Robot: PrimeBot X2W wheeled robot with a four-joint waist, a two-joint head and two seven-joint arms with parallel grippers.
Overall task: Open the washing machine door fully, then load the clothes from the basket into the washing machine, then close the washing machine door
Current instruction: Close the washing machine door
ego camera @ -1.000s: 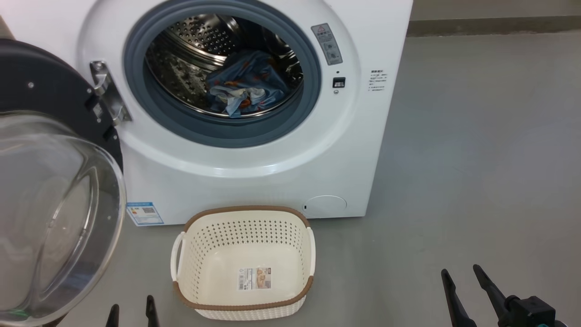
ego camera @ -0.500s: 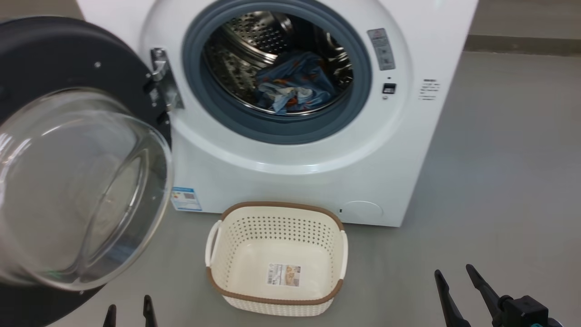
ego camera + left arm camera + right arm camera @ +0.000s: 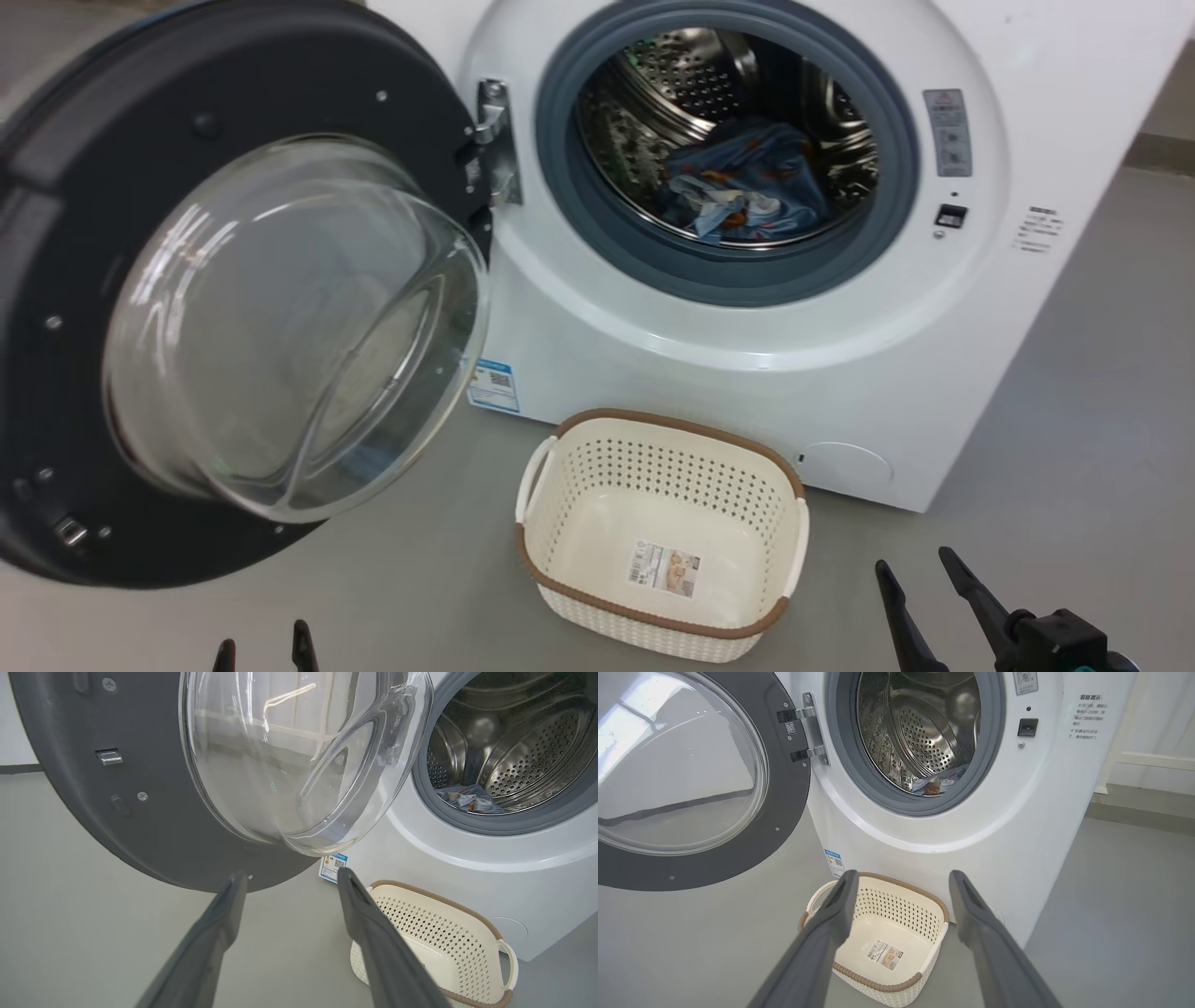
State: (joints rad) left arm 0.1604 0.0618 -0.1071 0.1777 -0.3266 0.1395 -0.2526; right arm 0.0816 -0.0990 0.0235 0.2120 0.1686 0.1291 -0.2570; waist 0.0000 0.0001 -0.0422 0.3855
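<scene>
The white washing machine (image 3: 709,392) (image 3: 920,858) stands with its door (image 3: 56,280) (image 3: 70,765) (image 3: 784,812) swung wide to the left, glass bowl facing out. The blue printed clothes (image 3: 742,187) (image 3: 469,802) (image 3: 934,784) lie inside the steel drum. On the floor in front sits the cream basket (image 3: 658,467) (image 3: 439,919) (image 3: 896,905), holding just a label sticker. My left gripper (image 3: 260,646) (image 3: 288,880) is open at the lower left, below the door's rim. My right gripper (image 3: 913,571) (image 3: 901,878) is open at the lower right, right of the basket, with nothing between its fingers.
Grey floor (image 3: 1074,392) stretches to the right of the machine and in front of the basket. A pale wall with a baseboard (image 3: 1143,760) runs behind on the right. A blue label (image 3: 493,385) sticks to the machine's lower left front.
The head camera has turned left, so machine, basket and door have slid right in its view. Both grippers stay open and low; the clothes and the basket lie as before.
</scene>
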